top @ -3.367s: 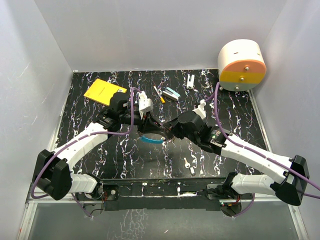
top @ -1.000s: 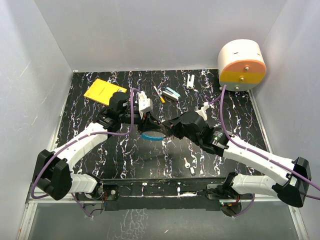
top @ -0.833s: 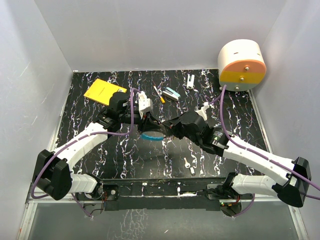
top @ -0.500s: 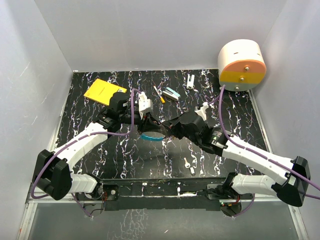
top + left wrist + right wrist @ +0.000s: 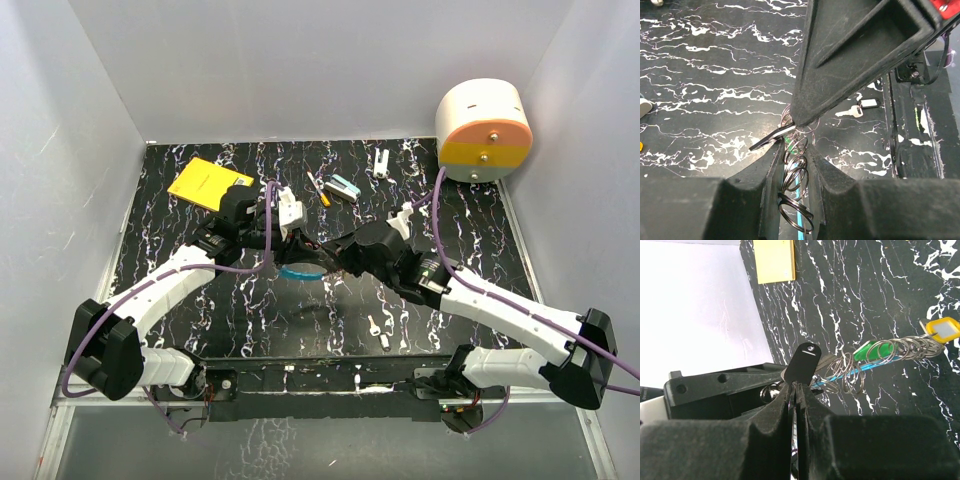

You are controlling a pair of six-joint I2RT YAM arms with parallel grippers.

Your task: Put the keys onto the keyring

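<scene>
The keyring [image 5: 300,271], a thin silvery loop with a blue arc, hangs above the table's middle with my left gripper [image 5: 293,247] shut on it. In the left wrist view its small rings [image 5: 795,170] stand stacked between the two fingers of the left gripper [image 5: 794,150]. My right gripper [image 5: 327,257] meets it from the right, shut on a black-headed key [image 5: 802,362]. In the right wrist view the right gripper [image 5: 796,385] holds that key against the ring's end. A green-headed key [image 5: 872,351] and a yellow-headed key [image 5: 942,329] hang on the loop. One silver key and a small black-and-white fob lie on the table.
At the back lie a yellow pad [image 5: 208,183], an orange-and-white stick [image 5: 318,188], a teal-and-white block [image 5: 343,187] and a small white piece [image 5: 382,160]. A round white, orange and yellow drum [image 5: 483,130] stands at the back right. White walls enclose the black marbled table [image 5: 180,300].
My right gripper has barely moved. Both grips are unchanged.
</scene>
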